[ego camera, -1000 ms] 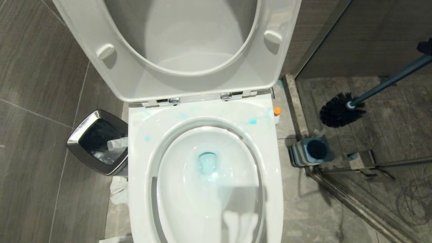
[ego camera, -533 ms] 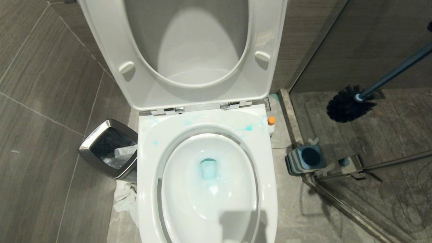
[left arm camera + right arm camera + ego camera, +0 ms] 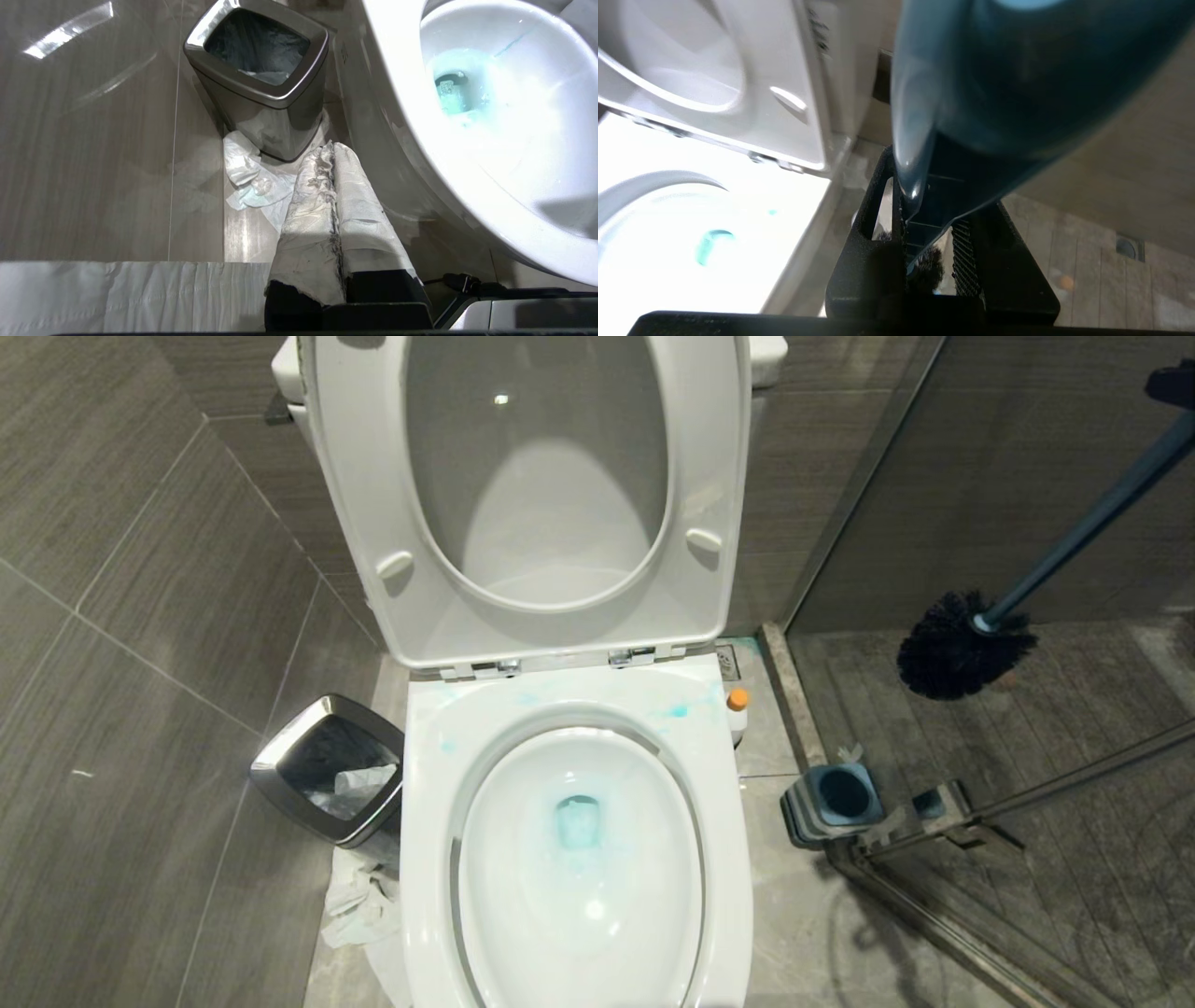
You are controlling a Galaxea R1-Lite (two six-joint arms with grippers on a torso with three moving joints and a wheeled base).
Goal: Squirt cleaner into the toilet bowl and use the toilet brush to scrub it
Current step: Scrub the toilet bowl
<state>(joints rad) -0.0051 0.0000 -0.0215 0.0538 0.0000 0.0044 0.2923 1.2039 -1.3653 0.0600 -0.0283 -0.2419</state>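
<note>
The white toilet bowl [image 3: 509, 896] stands open in the middle of the head view, its seat and lid [image 3: 373, 495] raised and turquoise liquid pooled at the drain. Blue smears mark the rear rim. The cleaner [image 3: 738, 700], seen by its orange cap, stands beside the toilet's right rear corner. My right gripper [image 3: 934, 186] is shut on the teal handle [image 3: 1083, 537] of the toilet brush. Its black bristle head [image 3: 948, 653] hangs in the air right of the toilet, above the shower floor. My left gripper [image 3: 332, 149], wrapped in white paper, is shut and empty, low by the bowl's left side.
The blue-grey brush holder [image 3: 831, 800] sits on the floor right of the toilet, by the shower door rail [image 3: 943, 905]. A steel-rimmed bin [image 3: 331, 770] stands on the left, with crumpled tissue [image 3: 359, 901] on the floor in front of it. Tiled walls close in behind.
The head camera has risen and pulled back, so the whole scene sits lower and looks smaller. The brush head hangs a little higher above its holder than before.
</note>
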